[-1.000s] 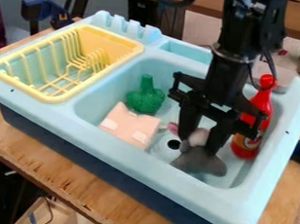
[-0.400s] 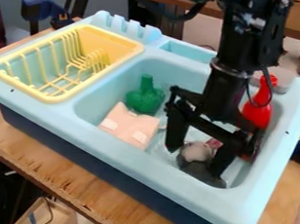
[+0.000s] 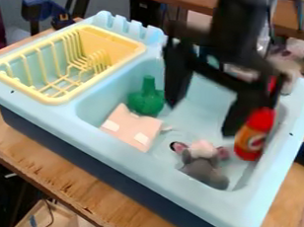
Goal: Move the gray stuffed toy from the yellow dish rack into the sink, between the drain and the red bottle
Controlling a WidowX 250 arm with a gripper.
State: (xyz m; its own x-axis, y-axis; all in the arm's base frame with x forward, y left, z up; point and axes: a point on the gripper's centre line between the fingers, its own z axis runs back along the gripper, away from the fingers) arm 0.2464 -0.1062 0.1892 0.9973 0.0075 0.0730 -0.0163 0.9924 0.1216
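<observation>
Gripper [image 3: 202, 119], fingers spread wide and holding nothing, above sink [image 3: 103, 136]; plush mouse [image 3: 204, 170] beside bottle [image 3: 253, 136].

Yellow rack [image 3: 114, 40], blue clamp [image 3: 35, 9]

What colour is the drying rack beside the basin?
The drying rack is pale yellow, seen best in the camera view.

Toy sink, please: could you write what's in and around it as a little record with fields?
Sink: light blue, on a wooden table
Gripper: above the sink, jaws apart, empty
Below it: grey plush mouse
Near the mouse: red bottle
Also inside: green toy, pink piece
Rack: yellow, beside the basin
</observation>
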